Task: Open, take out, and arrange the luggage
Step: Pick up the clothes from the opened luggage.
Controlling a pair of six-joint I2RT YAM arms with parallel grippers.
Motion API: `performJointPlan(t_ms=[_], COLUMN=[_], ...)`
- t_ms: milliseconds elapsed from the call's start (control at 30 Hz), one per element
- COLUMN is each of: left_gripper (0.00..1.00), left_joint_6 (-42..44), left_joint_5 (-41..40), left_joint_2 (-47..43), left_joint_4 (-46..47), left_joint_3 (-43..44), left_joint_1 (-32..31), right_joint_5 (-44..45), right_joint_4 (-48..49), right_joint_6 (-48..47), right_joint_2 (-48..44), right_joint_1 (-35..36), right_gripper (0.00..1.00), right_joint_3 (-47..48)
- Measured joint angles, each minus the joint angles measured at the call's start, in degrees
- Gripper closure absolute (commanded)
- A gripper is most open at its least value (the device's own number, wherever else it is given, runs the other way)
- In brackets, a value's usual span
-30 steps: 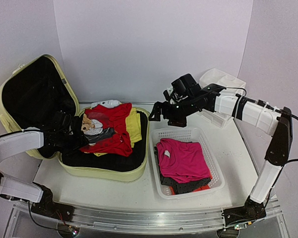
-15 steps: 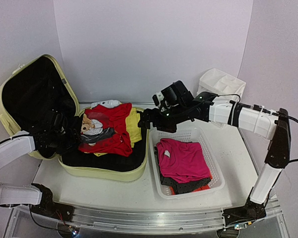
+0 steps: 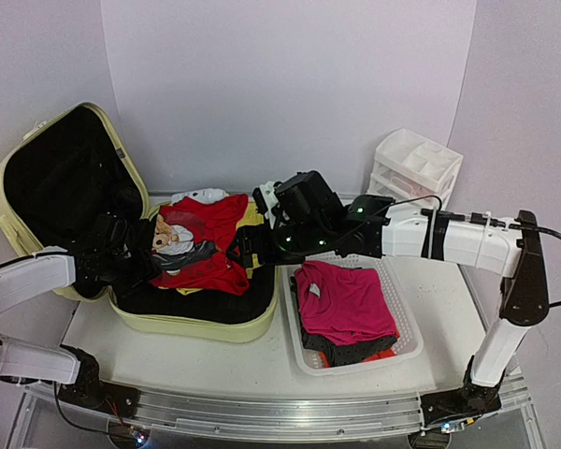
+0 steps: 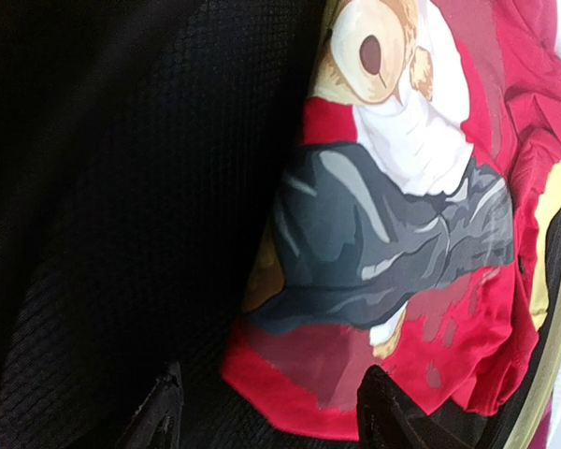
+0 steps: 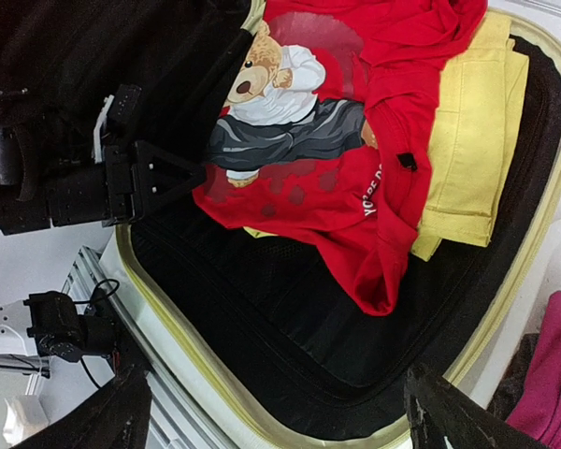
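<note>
The luggage [image 3: 196, 323] lies open on the left half of the desk [image 3: 262, 363], with its lid raised toward the far-left corner. Inside it, the left gripper [image 4: 271, 407] hovers at the red bear-print shirt [image 3: 220, 224], jaws apart and empty. The right gripper [image 5: 279, 412] hangs over the luggage's right rim, jaws wide apart.
</note>
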Motion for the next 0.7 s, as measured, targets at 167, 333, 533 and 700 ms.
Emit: performJointPlan(t_ms=[167, 333, 533, 700], left_gripper=[0.45, 0.57, 0.96, 1.0], left_joint_6=[-1.11, -1.97, -1.51, -0.44], left_joint_5=[0.28, 0.28, 0.22, -0.26], left_joint_2=[2.49, 4.33, 5.66, 4.0], left_joint_4=[2.75, 5.18, 6.8, 7.02], left_joint_3=[0.0, 0.0, 0.0, 0.0], left_joint_1=[0.0, 0.0, 0.07, 0.04], right_joint_5=[0.09, 0.07, 0.02, 1.33], right_joint_4=[0.74, 1.18, 0.42, -2.69], right_joint_6=[-0.26, -0.17, 0.59, 4.31], right_joint_2=[0.81, 2.97, 5.27, 12.72], right_joint_1=[-0.57, -0.85, -0.85, -0.85], right_gripper=[0.06, 0.06, 0.07, 0.08], right_joint_3=[0.11, 0.68, 2.14, 13.0])
